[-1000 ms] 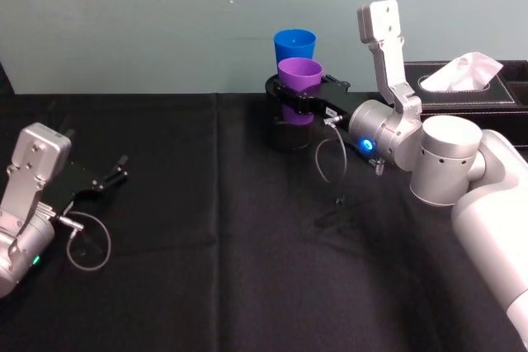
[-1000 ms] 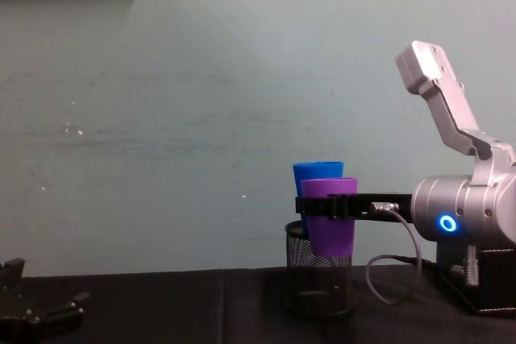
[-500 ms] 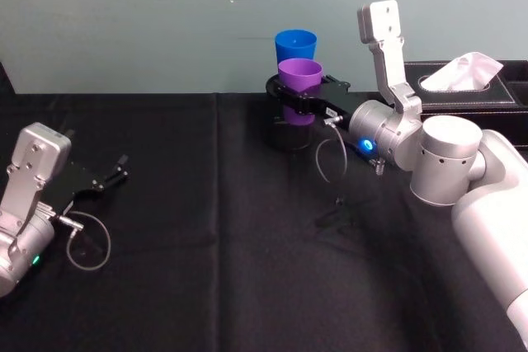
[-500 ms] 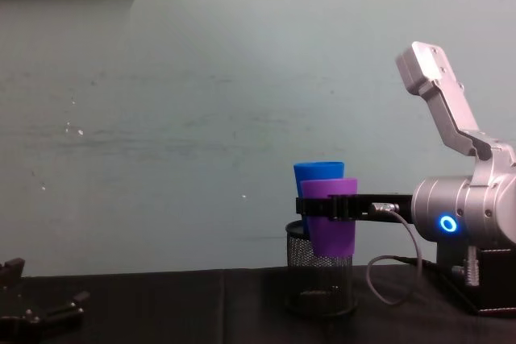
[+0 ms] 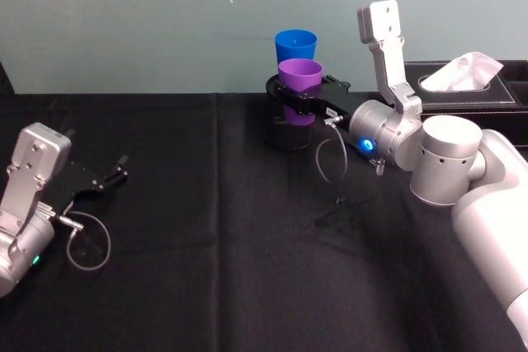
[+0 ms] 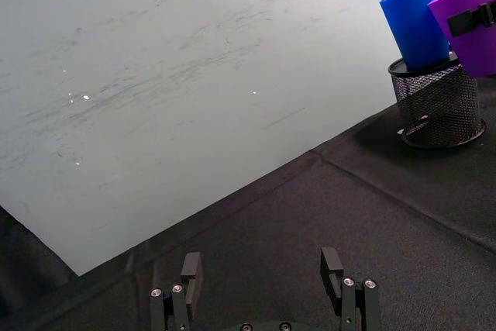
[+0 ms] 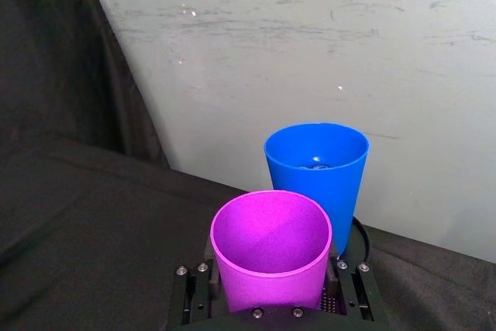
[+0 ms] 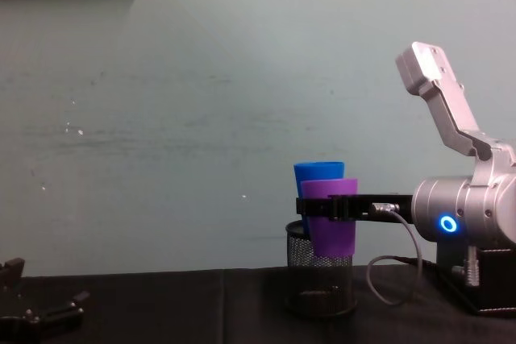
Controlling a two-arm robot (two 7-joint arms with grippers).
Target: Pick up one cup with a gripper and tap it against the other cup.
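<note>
Head view: purple cup [image 5: 299, 74] stands upright at the far centre of the bench [image 5: 214, 269], mouth up, long axis vertical, taper narrowing downward. The right gripper [image 5: 297, 103] reaches in from the right, and its jaws pinch the cup around mid-height. The blue cup [image 5: 294, 44] is directly behind it, also upright and seated higher. Below both is a black mesh pen holder [image 5: 285, 133]. The purple cup's base shows below the jaws, in front of the holder. The left gripper [image 5: 111, 177] lies low at the near left, well apart from the cups. A black tissue box [image 5: 470, 88] sits at the far right. Black cloth covers the bench, and a pale teal wall closes the room behind it.

Left wrist view: the left jaws are spread and pinch nothing. The blue cup [image 6: 418, 21] stands in the mouth of the mesh holder [image 6: 438, 106]. The purple cup [image 6: 469, 29] is cut off at the frame edge.

Right wrist view: the purple cup [image 7: 271, 249] shows its open mouth, gripped on both sides. Its rim overlaps the wall of the blue cup [image 7: 316, 164], and contact cannot be determined.

Chest view: the purple cup [image 8: 330, 235] hangs upright in the jaws. Its base is lower than the holder's rim [image 8: 321, 288], in front of the blue cup [image 8: 317, 171].
</note>
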